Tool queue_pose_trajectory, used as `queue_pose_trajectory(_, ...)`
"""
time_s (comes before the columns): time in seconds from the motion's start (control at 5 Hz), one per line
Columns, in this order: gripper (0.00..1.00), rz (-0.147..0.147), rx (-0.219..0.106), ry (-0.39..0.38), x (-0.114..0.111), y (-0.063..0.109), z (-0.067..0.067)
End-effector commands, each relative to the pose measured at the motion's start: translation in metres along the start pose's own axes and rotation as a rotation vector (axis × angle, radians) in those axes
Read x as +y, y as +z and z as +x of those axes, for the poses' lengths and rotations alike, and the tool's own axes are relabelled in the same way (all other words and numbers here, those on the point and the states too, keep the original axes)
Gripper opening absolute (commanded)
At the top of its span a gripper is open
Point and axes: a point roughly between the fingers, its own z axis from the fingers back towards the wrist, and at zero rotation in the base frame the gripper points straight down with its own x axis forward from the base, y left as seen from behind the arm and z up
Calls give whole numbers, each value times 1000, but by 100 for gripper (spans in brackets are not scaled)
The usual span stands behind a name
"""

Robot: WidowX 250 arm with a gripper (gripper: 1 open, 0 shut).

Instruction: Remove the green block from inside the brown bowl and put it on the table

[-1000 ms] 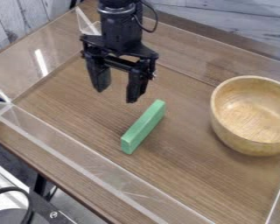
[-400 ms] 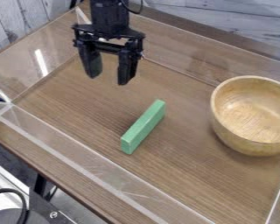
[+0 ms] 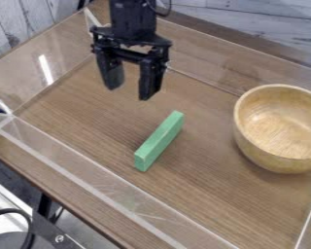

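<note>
The green block (image 3: 159, 139) lies flat on the table (image 3: 81, 117), a long thin bar running diagonally near the middle. To its right stands the brown bowl (image 3: 280, 125), upright, with nothing showing inside its pale hollow. My gripper (image 3: 129, 86) hangs pointing straight down above the table, up and to the left of the block and apart from it. Its two black fingers (image 3: 151, 84) stand wide open with nothing between them.
Low clear acrylic walls (image 3: 67, 165) edge the tabletop at the front, left and back. Bare wood-grain surface lies between the block and the front wall. A black cable (image 3: 9, 229) shows below the table's front left corner.
The gripper swung away to the upper left and has come partway back to the right, still open and empty. The block and the bowl have not moved.
</note>
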Motion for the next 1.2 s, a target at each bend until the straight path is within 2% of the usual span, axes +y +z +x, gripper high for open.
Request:
queue_pose_trajectory(0.0, 100, -4, -82, 35, 17, 10, -1)
queue_pose_trajectory(0.2, 100, -10, -113, 42, 21, 5, 5)
queue_pose_trajectory(0.6, 100, -31, -160, 10, 4, 1, 12)
queue_pose_trajectory(1.0, 100, 16, -294, 44, 7, -2, 21)
